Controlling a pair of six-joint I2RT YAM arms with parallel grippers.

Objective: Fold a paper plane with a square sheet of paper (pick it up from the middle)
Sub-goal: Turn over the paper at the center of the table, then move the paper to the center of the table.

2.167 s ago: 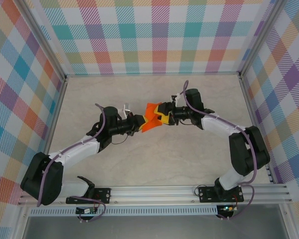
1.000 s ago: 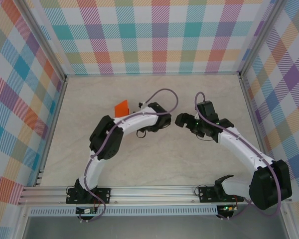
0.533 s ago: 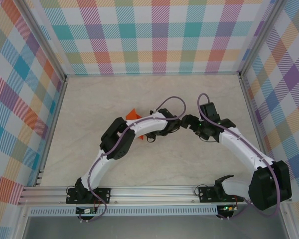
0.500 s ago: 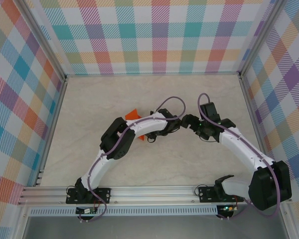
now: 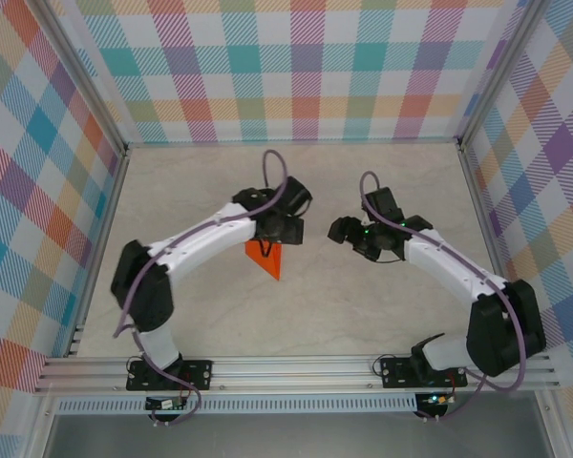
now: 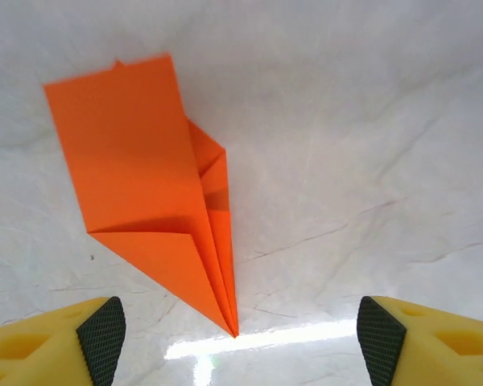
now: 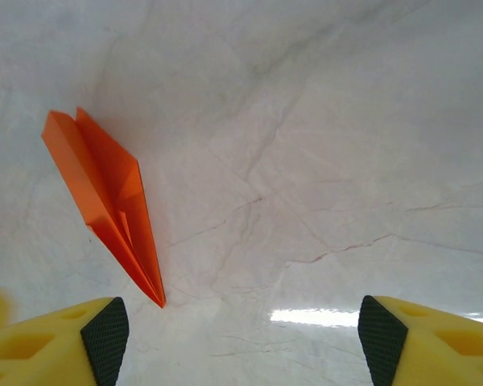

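Note:
The paper plane (image 5: pixel 265 259) is a narrow bright orange dart lying flat on the table, sharp nose toward the near side. In the left wrist view the paper plane (image 6: pixel 149 181) lies just ahead of my left gripper (image 6: pixel 240 342), its nose between the wide-apart yellow fingers (image 6: pixel 97 338), nothing gripped. My left gripper (image 5: pixel 286 231) hovers over the plane's far end. My right gripper (image 5: pixel 343 232) is to the plane's right, open and empty; in its wrist view the paper plane (image 7: pixel 105 197) lies left of my right gripper (image 7: pixel 241 342). No unfolded square sheet is in view.
The pale marbled table (image 5: pixel 363 305) is boxed in by checked walls (image 5: pixel 296 67) on three sides. An aluminium rail (image 5: pixel 296 367) with both arm bases runs along the near edge. Bare surface lies around the plane.
Earlier both grippers held the orange paper between them. Since then both have let go, the left arm has swung about, and the plane now rests on the table by the left gripper.

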